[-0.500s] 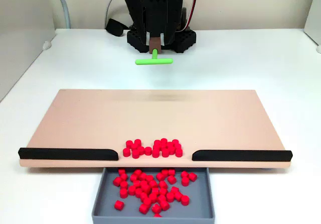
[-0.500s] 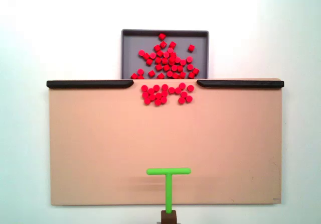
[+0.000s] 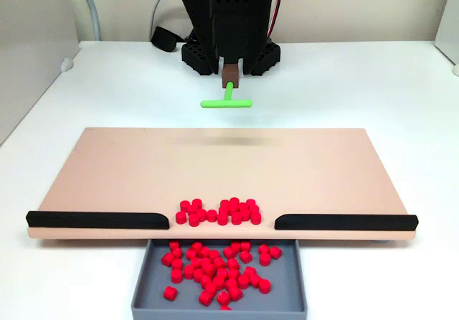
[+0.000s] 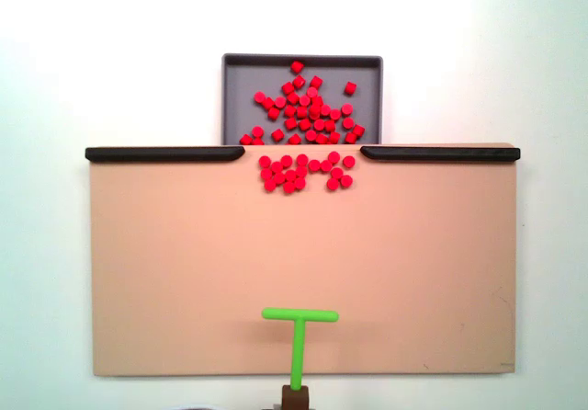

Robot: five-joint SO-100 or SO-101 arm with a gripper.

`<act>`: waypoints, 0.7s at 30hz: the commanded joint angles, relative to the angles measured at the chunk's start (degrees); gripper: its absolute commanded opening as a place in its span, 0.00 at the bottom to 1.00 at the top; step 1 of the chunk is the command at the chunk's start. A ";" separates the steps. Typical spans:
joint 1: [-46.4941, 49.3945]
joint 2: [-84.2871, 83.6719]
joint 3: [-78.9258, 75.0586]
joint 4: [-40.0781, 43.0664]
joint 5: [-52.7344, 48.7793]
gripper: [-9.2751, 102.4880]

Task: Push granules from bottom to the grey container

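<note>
One tan board lies on the white table, with two black strips along one long edge and a gap between them. One grey tray is set against that gap, its near wall cut off at the bottom of a fixed view. The red pellets are seen in two groups: roughly twenty lie on the board in the gap, and about forty more are heaped in the tray; an exact count is prevented by overlap. One green T-shaped pusher is seen over the board's opposite edge, well apart from the pellets, its stem lengthwise toward the tray and its crossbar parallel to the strips. Its stem end is held in a brown piece under the black arm. The gripper is largely hidden, so whether its fingers are spread or pressed together cannot be told.
</note>
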 commanded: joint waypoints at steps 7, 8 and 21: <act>1.49 3.43 -0.44 -0.26 -2.20 0.08; 1.49 3.43 -0.44 -0.26 -2.64 0.08; 0.79 1.58 -0.44 -0.26 -5.98 0.08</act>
